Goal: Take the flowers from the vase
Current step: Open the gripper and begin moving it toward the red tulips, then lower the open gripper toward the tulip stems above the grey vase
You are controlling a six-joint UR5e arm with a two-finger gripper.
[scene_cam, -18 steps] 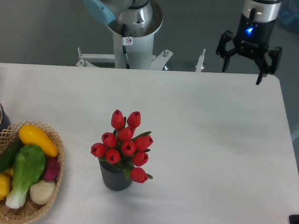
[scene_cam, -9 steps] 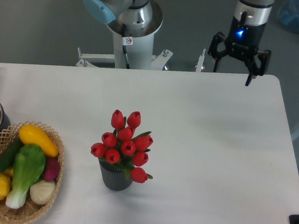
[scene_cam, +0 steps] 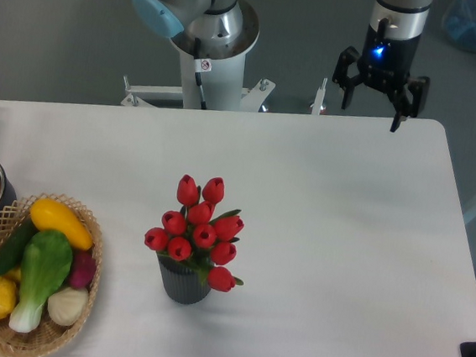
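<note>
Red flowers (scene_cam: 197, 230) upright in grey vase (scene_cam: 182, 283), gripper (scene_cam: 377, 99) spread wide, empty, well apart at table's far edge

Tool (scene_cam: 377, 97) spread wide, pointing down

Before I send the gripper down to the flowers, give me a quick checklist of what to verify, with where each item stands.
1. Gripper open: ok, fingers spread, nothing held.
2. Flowers in the vase: ok, bunch stands upright in it.
3. Gripper over the flowers: not ok, it hangs at the table's far edge, well off to one side.
4. Path between them: ok, only bare tabletop.
5. Basket clear of the vase: ok, apart.
6. Stems free in the vase: cannot tell, hidden by the buds.
</note>
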